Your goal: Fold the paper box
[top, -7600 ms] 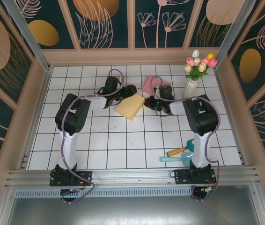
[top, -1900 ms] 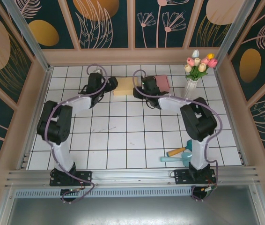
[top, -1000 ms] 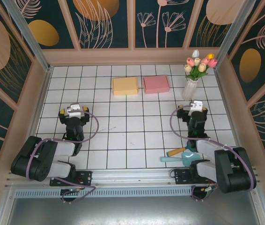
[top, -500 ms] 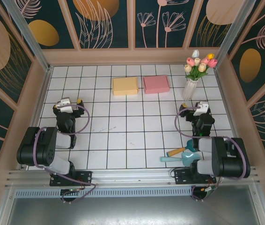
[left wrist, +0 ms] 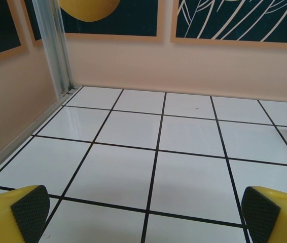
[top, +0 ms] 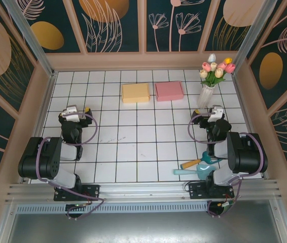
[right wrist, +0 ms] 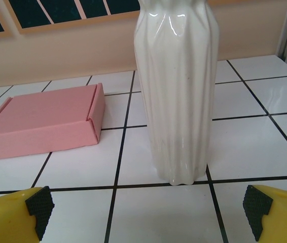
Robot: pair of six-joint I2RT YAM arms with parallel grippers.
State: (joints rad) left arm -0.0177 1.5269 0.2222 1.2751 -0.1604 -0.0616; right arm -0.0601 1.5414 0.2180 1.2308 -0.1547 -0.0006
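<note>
Top external view: the flat yellow rectangular paper box (top: 136, 92) lies closed on the far tiles, lid down and edges square, just beside a closed pink paper box (top: 170, 90). Folding looks finished, so I judge nothing remains but parking. Left gripper (top: 75, 112) and right gripper (top: 215, 112) sit well apart from it, jaws spread wide and empty. A white ribbed vase (top: 205, 96) stands near the right one.
</note>
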